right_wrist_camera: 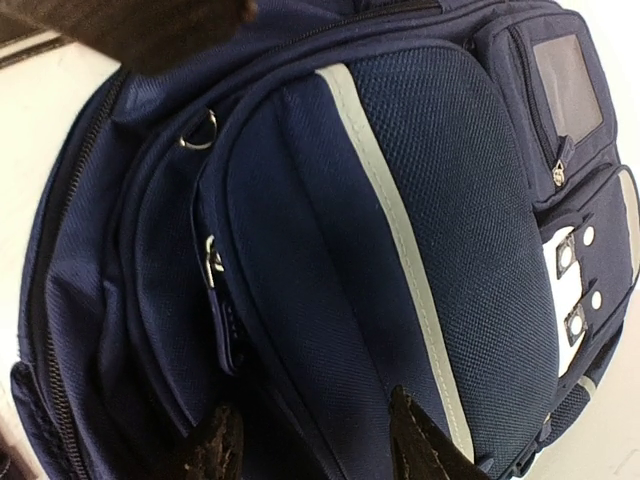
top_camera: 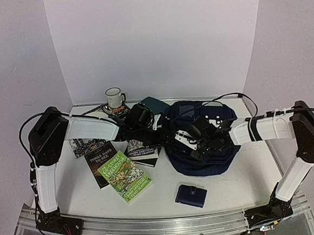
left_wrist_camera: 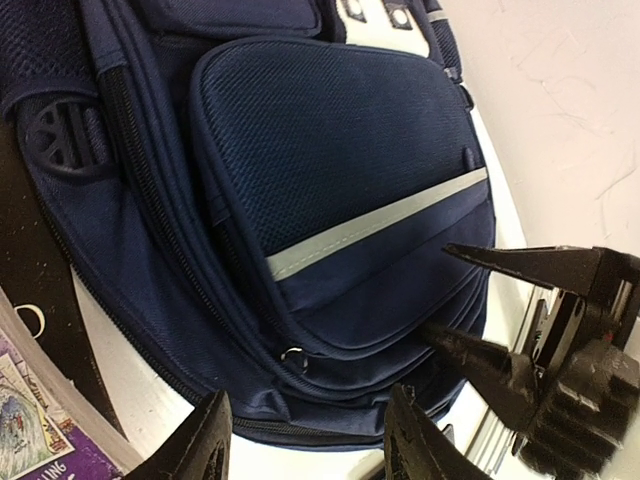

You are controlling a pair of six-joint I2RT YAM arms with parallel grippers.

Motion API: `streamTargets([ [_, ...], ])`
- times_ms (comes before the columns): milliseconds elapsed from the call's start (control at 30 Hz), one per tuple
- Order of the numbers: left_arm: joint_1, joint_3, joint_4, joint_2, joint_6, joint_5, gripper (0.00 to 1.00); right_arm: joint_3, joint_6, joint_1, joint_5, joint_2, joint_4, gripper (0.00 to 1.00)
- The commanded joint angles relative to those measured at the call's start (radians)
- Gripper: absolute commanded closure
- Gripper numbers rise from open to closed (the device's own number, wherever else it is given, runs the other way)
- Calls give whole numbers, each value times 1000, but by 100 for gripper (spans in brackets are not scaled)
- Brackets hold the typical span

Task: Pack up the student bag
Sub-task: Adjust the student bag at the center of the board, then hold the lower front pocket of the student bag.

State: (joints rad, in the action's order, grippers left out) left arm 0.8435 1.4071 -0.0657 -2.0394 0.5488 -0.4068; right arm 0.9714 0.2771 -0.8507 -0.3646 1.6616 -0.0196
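Navy student bag (top_camera: pixel 204 165) mid-table. Left gripper (left_wrist_camera: pixel 305 410), right gripper (right_wrist_camera: pixel 310 400) over it, jaws parted, holding nothing. Green book (top_camera: pixel 126 174) left, wallet (top_camera: pixel 191 195) front, mug (top_camera: pixel 113 98) behind.

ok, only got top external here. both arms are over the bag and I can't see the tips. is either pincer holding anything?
Observer: Left one, no. In the left wrist view the left pincer is open over an outer edge of the student bag, with nothing gripped.
Operator: right one?
Observer: Open too. The right pincer has its fingers spread over the front pocket and grips nothing. I cannot tell whether the tips touch the fabric.
Operator: any zipper pull near it?
Observer: Yes. A zipper pull sits on the pocket seam left of the white stripe, above the finger at the lower left of the right wrist view.
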Motion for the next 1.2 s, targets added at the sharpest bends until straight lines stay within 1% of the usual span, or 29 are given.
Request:
streamTargets([
  [0, -6, 50, -9, -7, -22, 8, 47, 32, 68, 33, -65, 50, -55, 55],
  [100, -6, 50, -10, -8, -19, 4, 47, 45, 104, 38, -79, 63, -41, 66],
  [167, -6, 53, -10, -6, -14, 0, 47, 50, 123, 39, -58, 49, -36, 80],
  [267, -9, 57, -10, 1, -2, -7, 47, 50, 133, 39, -16, -24, -23, 96],
  [300, -11, 59, -10, 5, 4, -11, 47, 44, 138, 39, 2, -55, -13, 99],
  [433, -18, 77, -9, 17, 35, -28, 47, 14, 157, 40, 63, -169, 39, 100],
  [567, -20, 103, -9, 27, 79, -55, 47, -5, 178, 39, 89, -226, 59, 100],
  [733, -21, 105, 22, 53, 161, -77, 48, -20, 183, 39, 91, -230, 66, 100],
  [1033, -23, -16, 153, 138, 345, -72, 45, -60, 139, 39, 137, -235, 112, 100],
  [1167, -23, -18, 172, 133, 381, -85, 45, -70, 125, 40, 150, -234, 127, 100],
])
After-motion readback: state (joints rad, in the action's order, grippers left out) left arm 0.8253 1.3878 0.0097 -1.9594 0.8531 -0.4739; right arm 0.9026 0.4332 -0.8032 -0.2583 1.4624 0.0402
